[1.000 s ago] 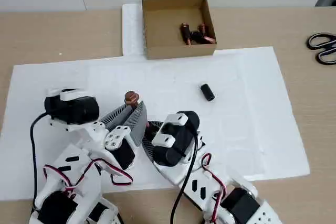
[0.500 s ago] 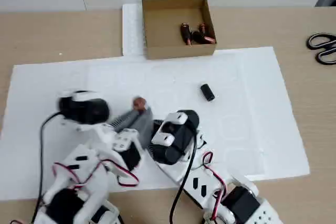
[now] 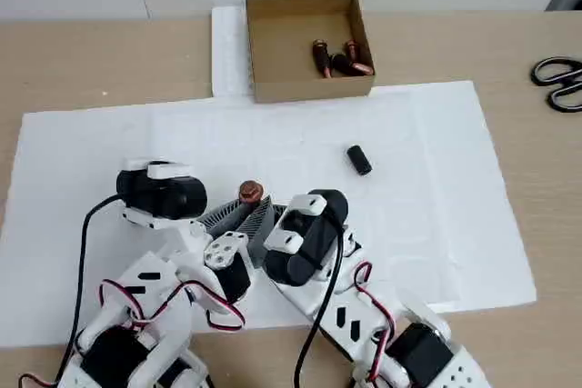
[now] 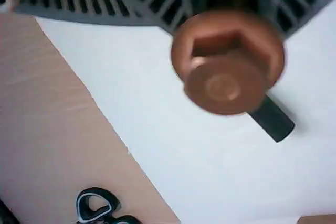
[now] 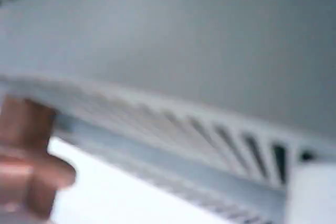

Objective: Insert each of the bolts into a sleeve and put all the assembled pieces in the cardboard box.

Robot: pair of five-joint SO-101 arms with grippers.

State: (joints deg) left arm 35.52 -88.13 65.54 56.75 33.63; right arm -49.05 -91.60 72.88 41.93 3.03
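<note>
**One Bolt Held, One Sleeve Left to Fill**

Some of the job was done. A few put-together pieces were seen lying in the cardboard box (image 3: 273,43) at the far side of the desk (image 3: 91,61). Three copper heads could be made out there, but the pieces lay close together, so the count was not sure.

One copper bolt (image 3: 251,192) was held tight in the left tool (image 3: 244,208), on the near side, just above the white paper (image 3: 436,224). One black sleeve (image 3: 359,159) was left lying on the paper, to the right of the bolt and a bit farther off. It was not yet filled.

The right tool (image 3: 269,224) was placed just beside the left one. It could not be told if it was wide or narrow.

One pair of scissors (image 3: 559,82) was seen at the far right.

So one bolt had to be pushed into one sleeve and then put in the box.
</note>
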